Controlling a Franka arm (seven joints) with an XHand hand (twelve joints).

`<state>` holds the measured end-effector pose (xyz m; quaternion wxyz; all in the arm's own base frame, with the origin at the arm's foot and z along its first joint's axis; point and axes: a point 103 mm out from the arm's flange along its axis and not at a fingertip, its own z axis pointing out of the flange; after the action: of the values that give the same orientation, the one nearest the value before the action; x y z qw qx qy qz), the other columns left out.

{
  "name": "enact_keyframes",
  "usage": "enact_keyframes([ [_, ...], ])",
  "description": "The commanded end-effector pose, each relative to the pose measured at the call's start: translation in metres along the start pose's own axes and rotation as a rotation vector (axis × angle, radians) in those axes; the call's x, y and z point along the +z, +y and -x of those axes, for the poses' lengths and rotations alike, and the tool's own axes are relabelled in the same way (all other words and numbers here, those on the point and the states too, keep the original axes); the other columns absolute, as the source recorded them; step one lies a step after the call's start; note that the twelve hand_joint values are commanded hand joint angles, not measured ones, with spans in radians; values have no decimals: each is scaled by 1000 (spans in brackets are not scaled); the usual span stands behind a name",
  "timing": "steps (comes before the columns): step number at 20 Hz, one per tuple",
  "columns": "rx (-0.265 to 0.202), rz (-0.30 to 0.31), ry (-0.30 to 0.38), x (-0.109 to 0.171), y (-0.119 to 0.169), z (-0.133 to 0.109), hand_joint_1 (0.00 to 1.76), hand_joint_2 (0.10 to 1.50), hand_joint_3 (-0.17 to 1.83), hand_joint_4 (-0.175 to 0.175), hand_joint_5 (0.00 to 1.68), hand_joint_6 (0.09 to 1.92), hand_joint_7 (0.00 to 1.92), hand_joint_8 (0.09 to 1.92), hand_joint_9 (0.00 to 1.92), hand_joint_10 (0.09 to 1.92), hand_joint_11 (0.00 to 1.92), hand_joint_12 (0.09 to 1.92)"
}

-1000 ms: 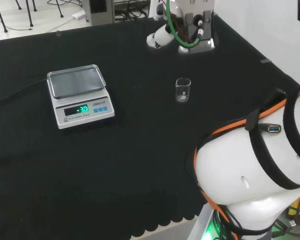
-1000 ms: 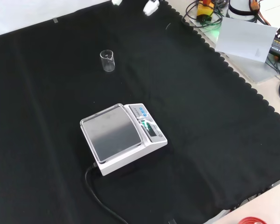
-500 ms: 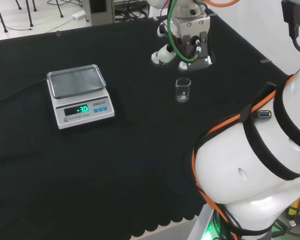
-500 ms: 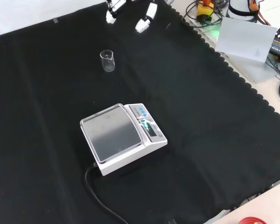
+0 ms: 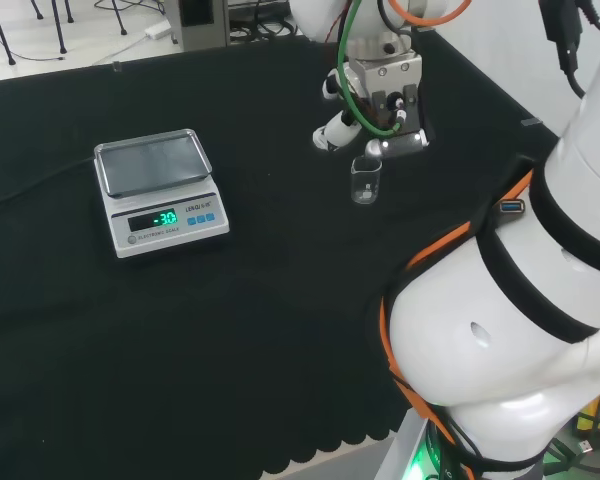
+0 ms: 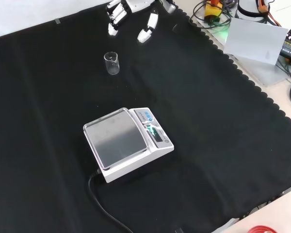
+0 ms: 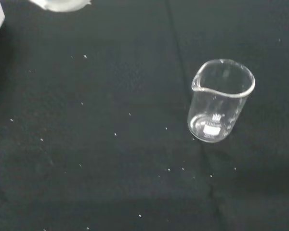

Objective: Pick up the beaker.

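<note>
- On the black cloth (image 6: 223,126) the beaker (image 6: 111,63) stood upright and alone, its open mouth up and its long axis vertical.
- From the front view, the hand (image 6: 131,12) came in at the top edge, with the beaker below it in that view and apart from it; bare cloth lay between the fingertips and the glass rim.
- Its fingers (image 6: 114,20) were partly bent and spread apart, with the thumb (image 6: 147,28) set off to the right in that view, and they held nothing.
- Seen from the head view, the hand (image 5: 380,85) hung just beyond and above the beaker (image 5: 365,180), a white fingertip (image 5: 330,135) reaching to the left of the glass and another white part near its rim; whether anything touched the rim could not be told from that angle.
- Through the wrist view, the beaker (image 7: 220,100) showed clear and empty, with a small pouring spout on its rim facing away from the printed mark low on its wall.
- Well apart from the beaker, the scale (image 6: 127,142) sat nearer the front camera, its steel pan bare, its cable (image 6: 103,206) trailing off over the cloth.
- Left of the beaker in the head view, the scale (image 5: 158,192) showed a lit green display.
</note>
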<state>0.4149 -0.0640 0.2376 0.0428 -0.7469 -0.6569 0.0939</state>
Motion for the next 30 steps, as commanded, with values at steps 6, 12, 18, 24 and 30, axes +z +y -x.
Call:
enact_keyframes([
  [6, 18, -49, 16, 36, 39, 32, 775, 725, 483, -18, 432, 299, 371, 652, 534, 726, 121, 1439],
  [12, 32, -47, 39, 51, 49, 42, 777, 725, 486, -20, 437, 302, 373, 654, 535, 727, 120, 1438],
  [18, 31, -77, 46, 70, 63, 42, 780, 726, 488, -22, 441, 306, 376, 657, 537, 728, 120, 1438],
  [24, 43, -101, 70, 87, 69, 50, 784, 726, 490, -24, 448, 311, 378, 658, 537, 728, 121, 1437],
  [30, 51, -211, 50, 104, 67, 60, 761, 706, 490, -22, 386, 284, 255, 652, 400, 754, 63, 1454],
])
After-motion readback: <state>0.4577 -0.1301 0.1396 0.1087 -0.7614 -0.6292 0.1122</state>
